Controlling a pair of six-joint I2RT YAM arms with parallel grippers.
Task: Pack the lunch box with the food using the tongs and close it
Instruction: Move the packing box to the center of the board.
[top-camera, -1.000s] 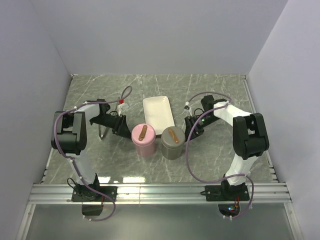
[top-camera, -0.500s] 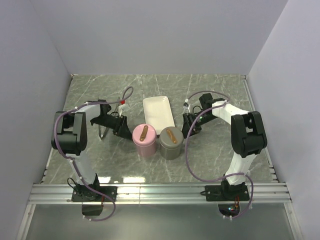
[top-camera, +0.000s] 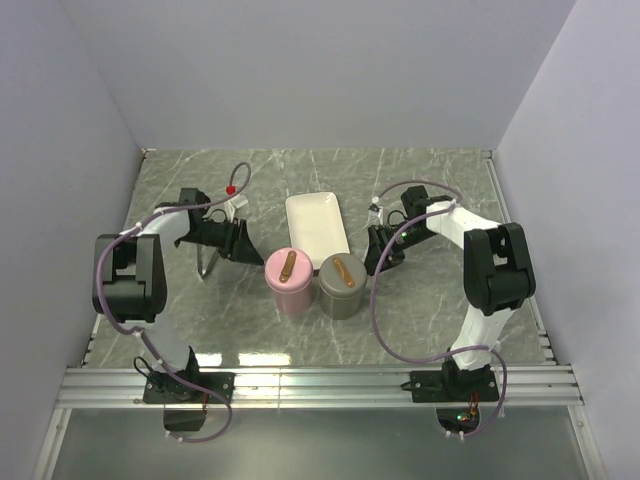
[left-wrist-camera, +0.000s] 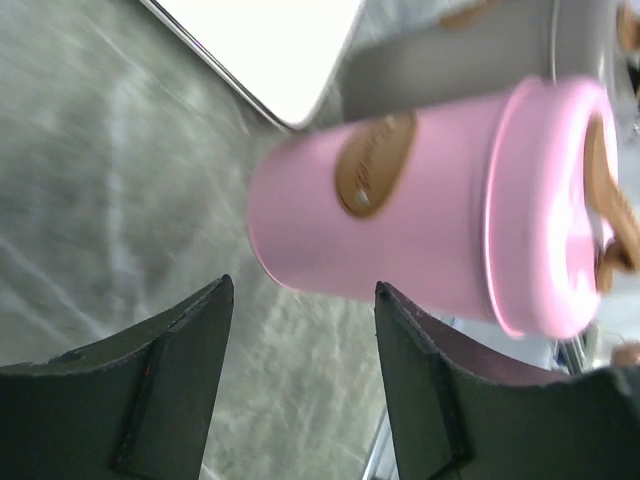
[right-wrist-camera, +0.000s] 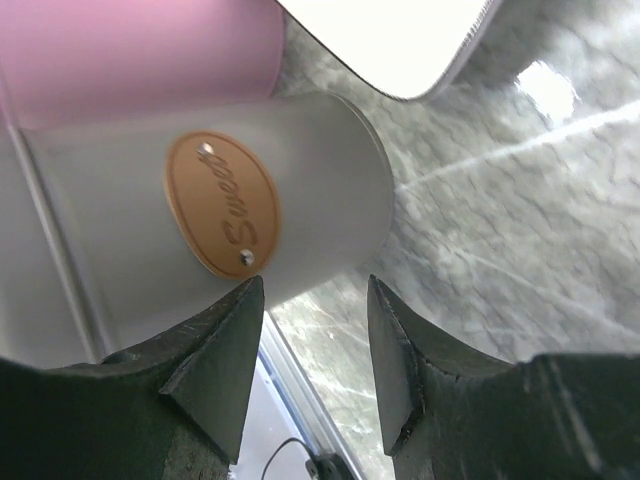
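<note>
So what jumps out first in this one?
A pink canister and a grey canister stand side by side mid-table, a white tray just behind them. The left gripper, open, points at the pink one; the right gripper, open, at the grey.

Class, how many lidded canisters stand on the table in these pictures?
2. The pink canister stands left of centre, the grey canister beside it on the right, both just nearer than the white tray. None seems hidden.
</note>
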